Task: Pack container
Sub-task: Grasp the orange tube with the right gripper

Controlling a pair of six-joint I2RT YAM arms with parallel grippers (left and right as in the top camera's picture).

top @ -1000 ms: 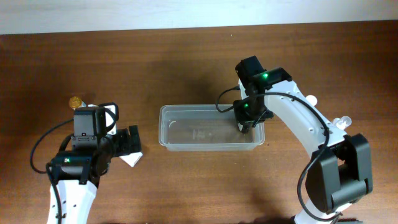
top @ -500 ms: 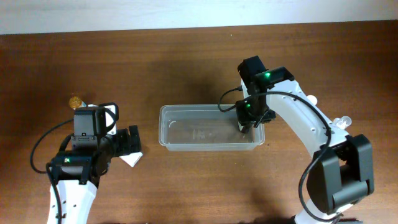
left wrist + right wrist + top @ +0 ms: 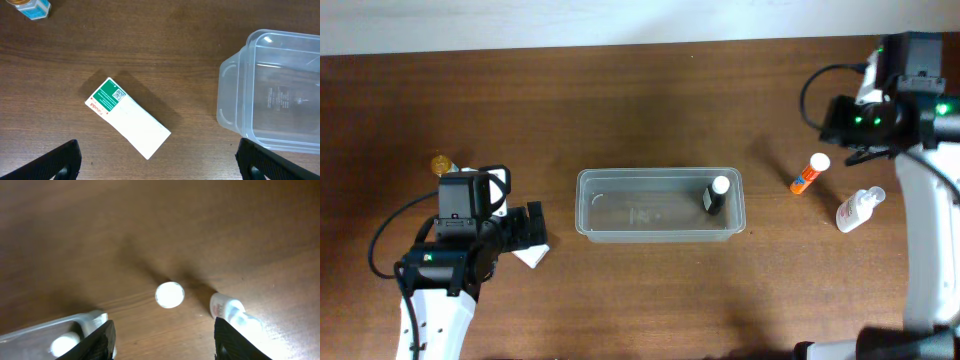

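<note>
The container point(image 3: 650, 175), a clear plastic tub, sits mid-table and holds a black bottle with a white cap point(image 3: 716, 193) at its right end. My right gripper point(image 3: 855, 125) is open and empty, high at the far right, above an orange glue stick point(image 3: 808, 174). In the right wrist view the jaws point(image 3: 165, 347) frame the stick's white cap point(image 3: 170, 294). My left gripper point(image 3: 525, 232) is open and empty, left of the tub, over a white box with a green label point(image 3: 127, 118). In the left wrist view its jaws point(image 3: 162, 170) are just short of the box, with the tub's corner point(image 3: 235, 100) at right.
A clear spray bottle point(image 3: 858, 209) stands right of the glue stick and also shows in the right wrist view point(image 3: 235, 312). A small gold-capped jar point(image 3: 442, 163) stands at the far left and shows in the left wrist view point(image 3: 32, 6).
My right gripper has let go of the black bottle, which now stands in the tub, and has moved up and to the far right. The left arm has not moved.
</note>
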